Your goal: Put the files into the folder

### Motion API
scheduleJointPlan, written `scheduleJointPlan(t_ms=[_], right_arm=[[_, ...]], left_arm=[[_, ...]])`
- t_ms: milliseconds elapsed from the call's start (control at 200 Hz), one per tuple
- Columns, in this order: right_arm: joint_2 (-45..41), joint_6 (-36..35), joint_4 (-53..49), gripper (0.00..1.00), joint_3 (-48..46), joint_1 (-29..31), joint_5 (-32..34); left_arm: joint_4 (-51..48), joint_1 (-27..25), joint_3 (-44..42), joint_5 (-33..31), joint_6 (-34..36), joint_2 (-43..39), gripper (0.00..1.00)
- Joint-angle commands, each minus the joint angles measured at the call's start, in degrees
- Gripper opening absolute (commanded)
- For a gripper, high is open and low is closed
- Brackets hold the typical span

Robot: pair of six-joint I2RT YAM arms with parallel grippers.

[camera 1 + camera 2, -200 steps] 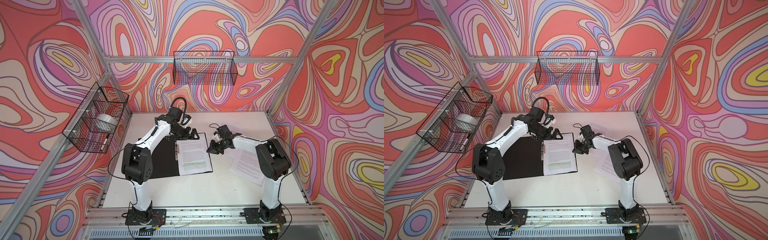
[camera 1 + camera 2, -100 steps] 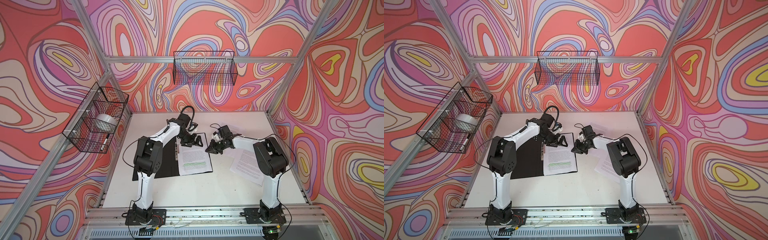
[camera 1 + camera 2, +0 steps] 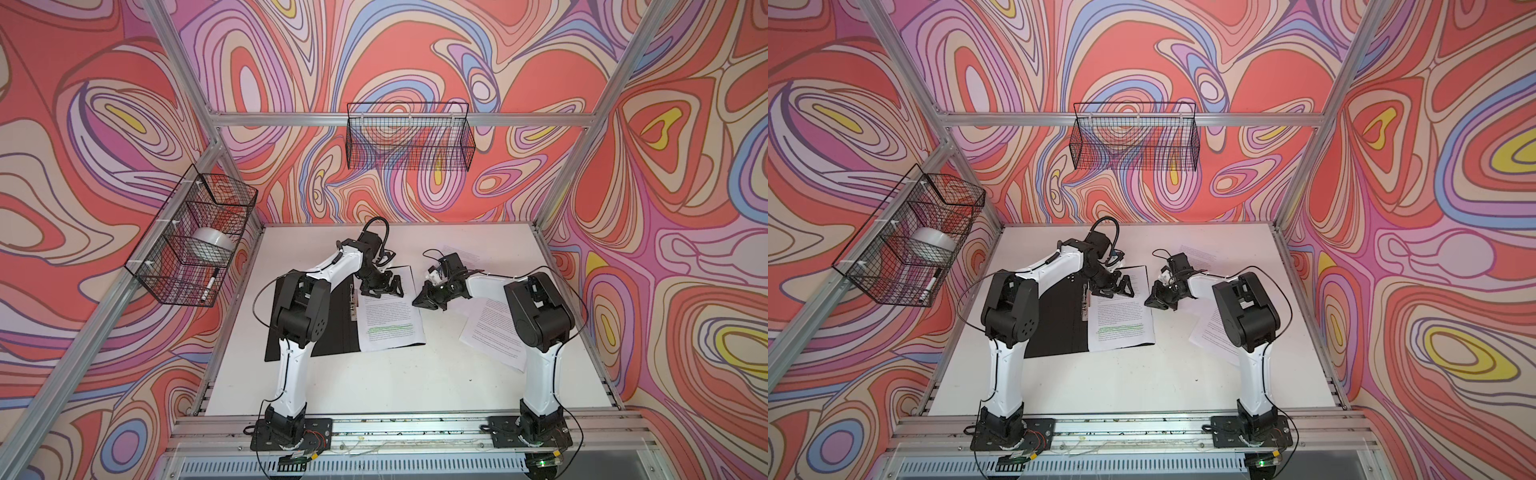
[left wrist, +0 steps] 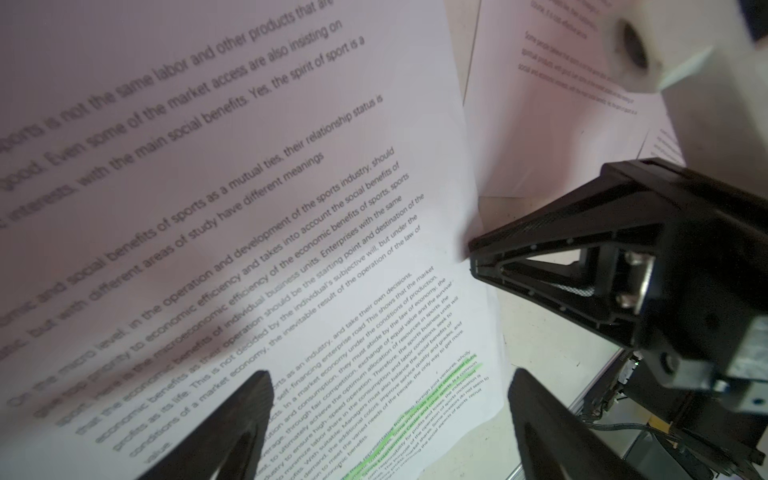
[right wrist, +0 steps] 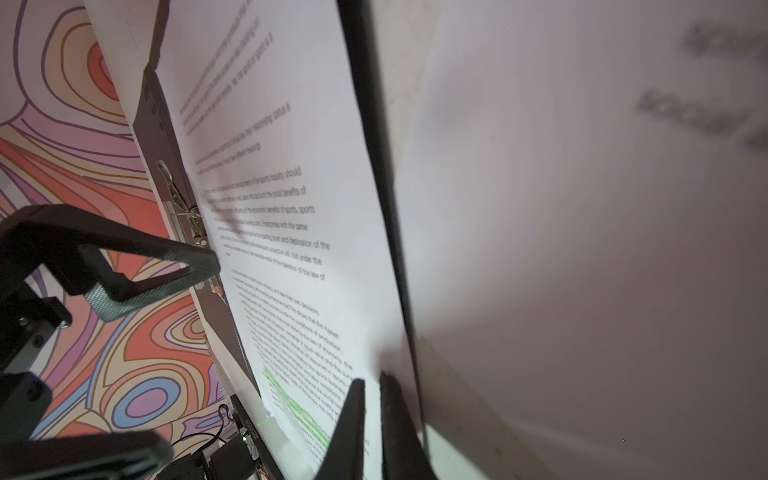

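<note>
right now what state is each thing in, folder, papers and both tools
folder: open, lying flat, black inside up
highlighted sheet: lying on the folder's right half
loose sheets: on the table, outside the folder
left tool: open, over the highlighted sheet's far end
right tool: shut, tip at that sheet's right edge

In both top views the lower middle of the table point(image 3: 395, 374) is bare and free to cross. At centre the left gripper point(image 3: 386, 291) and right gripper point(image 3: 417, 302) crowd the sheet point(image 3: 390, 328), the gap between them seemingly narrow; loose pages point(image 3: 490, 336) clutter the right
</note>
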Motion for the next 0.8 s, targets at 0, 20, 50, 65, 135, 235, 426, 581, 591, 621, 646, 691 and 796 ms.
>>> scheduleJointPlan(t_ms=[0, 20, 50, 65, 135, 235, 426, 581, 591, 621, 646, 691, 796], right_arm=[[2.01, 0.03, -0.05, 0.1, -0.95, -0.13, 0.24], [2.0, 0.01, -0.09, 0.1, -0.86, -0.11, 0.09], [2.08, 0.04, -0.09, 0.1, -0.72, -0.06, -0.01], [2.1, 0.04, -0.16, 0.1, -0.63, -0.09, -0.06], [2.04, 0.19, -0.18, 0.1, -0.41, -0.1, -0.11], [1.3, 0.48, 0.02, 0.11, -0.49, -0.13, 0.23], [-4.0, -0.02, 0.28, 0.13, -0.49, -0.05, 0.22], [-8.61, -2.05, -4.81, 0.15, 1.54, 0.99, 1.68], [-8.7, -2.15, -5.2, 0.15, 1.71, 1.13, 1.77], [-9.51, -2.51, -6.44, 0.15, 2.15, 1.62, 1.96], [-10.03, -2.95, -7.52, 0.15, 2.58, 2.1, 2.08], [-10.67, -3.62, -9.76, 0.15, 3.5, 3.09, 2.49], [-11.98, -5.74, -14.99, 0.15, 5.52, 6.67, 3.73]], left_arm=[[-2.75, -0.35, 2.49, -2.82, 0.27, 0.68, 0.9], [-2.96, -0.34, 2.93, -3.03, 0.47, 0.5, 0.9], [-3.28, -0.29, 3.49, -3.44, 0.65, 0.12, 0.91], [-3.4, -0.32, 3.84, -3.58, 0.75, -0.15, 0.91], [-4.31, -0.33, 5.49, -3.85, 1.37, -1.37, 0.92], [-6.88, -0.35, 9.45, -4.43, 3.12, -3.69, 0.96], [-8.69, -0.1, 14.42, -10.19, 7.4, -11.95, 1.0], [-8.87, 1.95, 14.59, -13.05, 8.46, -18.47, 1.0], [-8.88, 2.2, 14.51, -13.14, 8.47, -18.81, 1.0], [-8.75, 2.95, 14.32, -13.4, 8.38, -19.97, 1.0], [-8.71, 3.63, 14.24, -13.51, 8.2, -20.85, 1.0], [-8.63, 5.28, 13.98, -13.32, 7.63, -22.23, 1.0], [-7.76, 10.11, 13.13, -11.3, 5.19, -25.01, 0.99]])
